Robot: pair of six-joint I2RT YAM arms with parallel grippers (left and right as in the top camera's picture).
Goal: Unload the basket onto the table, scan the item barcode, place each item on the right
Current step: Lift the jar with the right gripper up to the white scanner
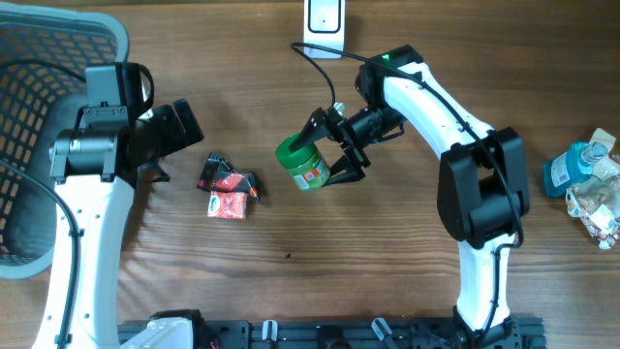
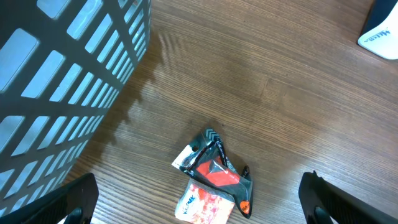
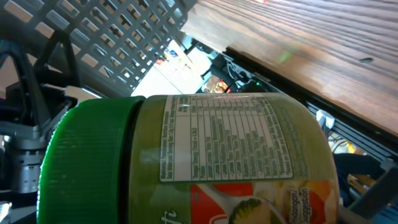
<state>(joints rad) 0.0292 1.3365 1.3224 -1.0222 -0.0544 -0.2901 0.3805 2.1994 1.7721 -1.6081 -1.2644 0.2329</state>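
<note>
The jar point(image 1: 298, 161) lies sideways in the right gripper point(image 1: 329, 152), clamped between its fingers over the table point(image 1: 387, 271), just below the scanner point(image 1: 324, 19). A packet point(image 1: 229, 186) lies to its left, under the left gripper's point(image 2: 199, 202) wide-spread fingers, near the basket point(image 1: 97, 24).

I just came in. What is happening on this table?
The right gripper holds a green-lidded jar, tilted, a little short of the white scanner at the table's far edge. The left gripper is open above the small snack packets beside the basket, holding nothing.
</note>
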